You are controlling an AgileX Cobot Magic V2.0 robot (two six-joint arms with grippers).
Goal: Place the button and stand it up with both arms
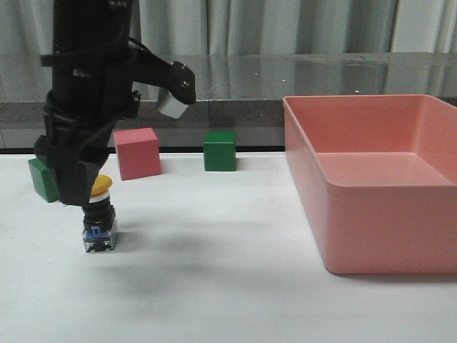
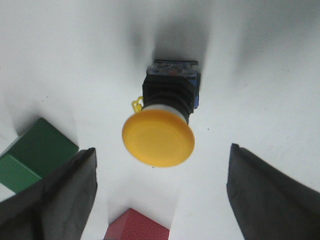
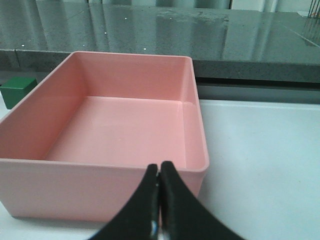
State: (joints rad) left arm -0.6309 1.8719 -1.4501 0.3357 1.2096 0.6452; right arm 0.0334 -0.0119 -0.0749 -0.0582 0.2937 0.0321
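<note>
Button stands upright on the white bench, near the left edge and toward the front: clear-blue square base down, black body, yellow cap on top. In the left wrist view the cap faces the camera and a small yellow tab sticks out beside the collar.

Left gripper sits directly over the button, tips at cap level. Left wrist view shows both black fingers spread wide, 1 on each side of the cap, clear gap to the button on both sides, not touching it.

Right gripper shows only in its own wrist view: fingers pressed together, nothing between them, hovering by the near wall of the pink bin.

Pink bin takes up the right side of the bench, open top. Floor and walls visible in front and right wrist views; nothing inside it.

3 cubes along the back of the bench:
- pink cube back left, behind the button
- green cube back centre, between the pink cube and the bin, apart from both
- second green cube at the far left, partly hidden behind the left arm

All 3 are on the bench, none in the bin.
</note>
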